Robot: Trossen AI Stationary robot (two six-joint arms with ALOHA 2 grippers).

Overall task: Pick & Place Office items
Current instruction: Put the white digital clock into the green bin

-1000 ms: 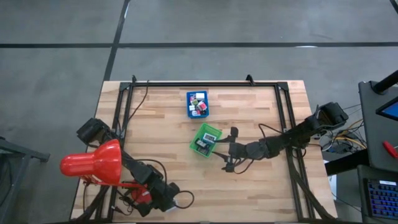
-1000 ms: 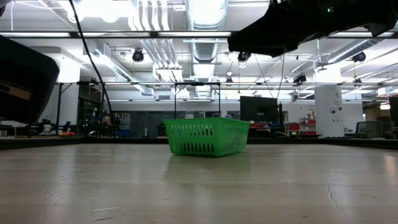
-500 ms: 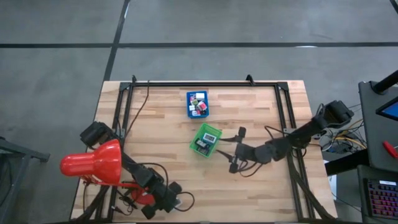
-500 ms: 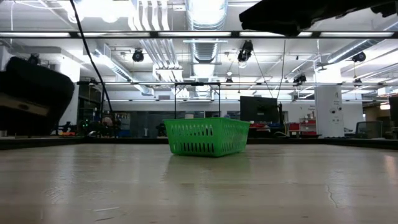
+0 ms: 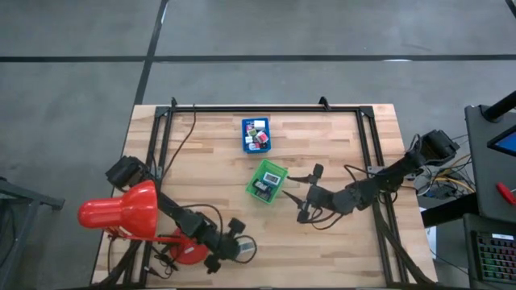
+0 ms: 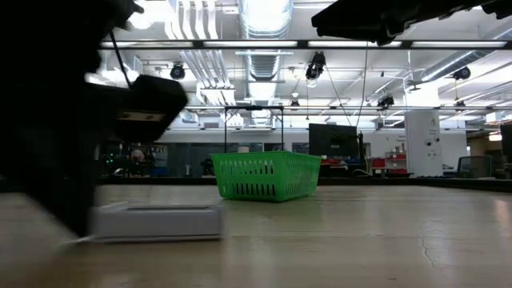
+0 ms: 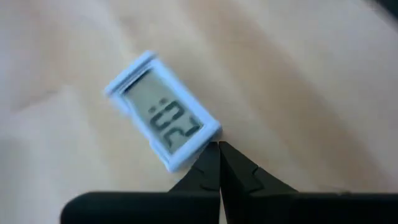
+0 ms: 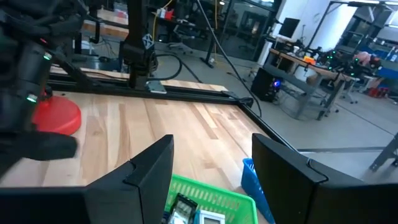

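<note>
A small white digital clock (image 7: 161, 121) lies flat on the table near its near edge. It also shows in the high view (image 5: 243, 246) and the low view (image 6: 156, 222). My left gripper (image 7: 219, 149) is shut, its tips right at one corner of the clock. My right gripper (image 5: 305, 196) is open and empty, just right of the green tray (image 5: 267, 180). Its fingers (image 8: 146, 171) stand wide apart above that tray (image 8: 230, 200). The green tray holds a few small items. The blue tray (image 5: 258, 134) farther back holds several small coloured pieces. My left gripper's shut fingertips (image 7: 211, 163) stand against the clock's corner (image 7: 208, 132), coming at it low over the table. I cannot tell whether they touch it. The clock lies flat on the table, display up.
A big red desk lamp (image 5: 119, 213) stands at the near left, its round base (image 5: 185, 251) beside my left arm. A black frame (image 5: 266, 108) runs along the table's far edge and down both sides. Bare wood lies between the trays and the near edge.
My left gripper has moved along the near edge toward the table's right, and the white clock now shows in front of it. My right gripper has drawn back a little from the green tray toward the table's right.
</note>
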